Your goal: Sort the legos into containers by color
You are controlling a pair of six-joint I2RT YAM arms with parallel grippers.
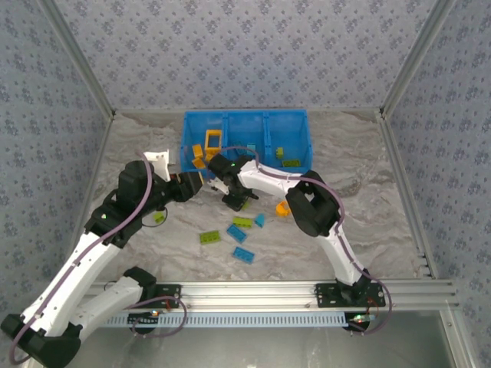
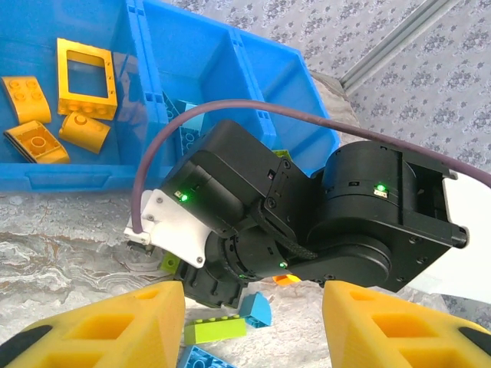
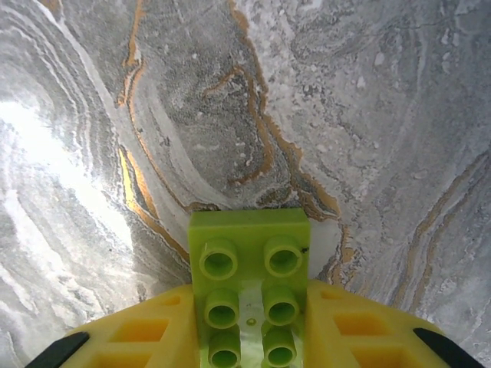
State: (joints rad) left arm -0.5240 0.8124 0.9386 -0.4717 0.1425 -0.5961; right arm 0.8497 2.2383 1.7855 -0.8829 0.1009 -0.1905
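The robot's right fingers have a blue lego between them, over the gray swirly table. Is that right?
Not quite. The lego between the right fingers is lime green, not blue. The right wrist view shows it, over the gray swirly table.

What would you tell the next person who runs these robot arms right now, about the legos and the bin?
Left gripper: open, empty, in front of the blue bin.
Right gripper: shut on a lime green brick, over the table.
Done: yellow pieces, including the yellow frame, lie in the left compartment; green bricks in the right one.
Left: bin the held brick, then the loose green brick, loose blue brick, loose orange brick and others nearby.
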